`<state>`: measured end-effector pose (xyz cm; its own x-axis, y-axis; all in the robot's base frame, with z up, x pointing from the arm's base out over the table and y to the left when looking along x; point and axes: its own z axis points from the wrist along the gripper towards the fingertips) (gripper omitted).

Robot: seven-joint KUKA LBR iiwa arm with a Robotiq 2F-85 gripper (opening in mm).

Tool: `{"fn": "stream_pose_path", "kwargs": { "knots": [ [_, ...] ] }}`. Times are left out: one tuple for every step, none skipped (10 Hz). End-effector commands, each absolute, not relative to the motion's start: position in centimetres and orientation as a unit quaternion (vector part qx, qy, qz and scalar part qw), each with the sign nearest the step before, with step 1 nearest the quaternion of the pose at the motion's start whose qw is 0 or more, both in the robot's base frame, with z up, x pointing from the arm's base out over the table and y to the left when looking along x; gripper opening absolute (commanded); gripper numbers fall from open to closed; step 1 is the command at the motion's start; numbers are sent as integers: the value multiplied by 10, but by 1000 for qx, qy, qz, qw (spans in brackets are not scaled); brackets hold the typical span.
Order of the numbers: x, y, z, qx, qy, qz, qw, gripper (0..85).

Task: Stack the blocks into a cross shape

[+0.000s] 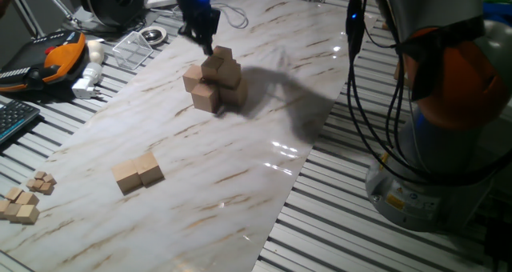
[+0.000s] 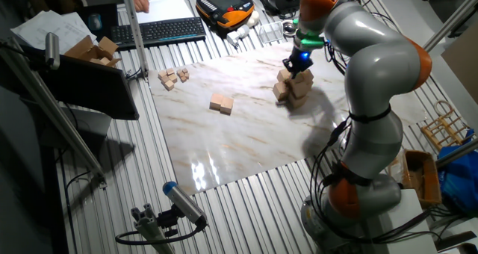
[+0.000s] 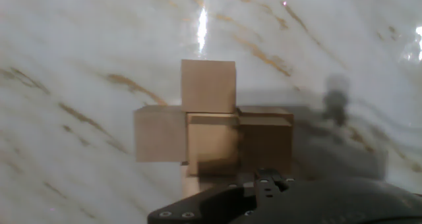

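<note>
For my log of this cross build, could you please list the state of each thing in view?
Block stack: partly built, blocks in more than one layer.
Pair of spare blocks: lying side by side, touching, unused.
Tiny cubes: loose cluster on the board.
Gripper: just over the stack; open or shut unclear.

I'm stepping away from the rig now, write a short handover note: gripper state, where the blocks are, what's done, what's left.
Gripper: right above the block stack, at its top block; the fingers are not clear in any view, so open or shut cannot be told.
Block stack: on the marble board, several blocks built up; from the hand view it already reads as a cross, with arms around a raised centre.
Two spare blocks: side by side on the board, apart from the stack.
Done: most of the cross.
Left: confirm the top block is seated, then add the two spares if the shape needs them.
</note>
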<state>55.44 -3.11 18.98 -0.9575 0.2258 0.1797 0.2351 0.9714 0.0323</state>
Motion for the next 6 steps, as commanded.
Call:
{"fn": "stream_pose_path", "kwargs": {
  "knots": [
    [554,-21,189,-117,-990,-19,74,0],
    [554,-21,189,-129,-988,-18,81,0],
    [554,-21,189,-148,-984,-21,101,0],
    [554,-21,189,-176,-977,-34,114,0],
    [554,-21,189,-169,-980,-21,108,0],
    [554,-21,189,-153,-983,-15,100,0]
  ]
}}
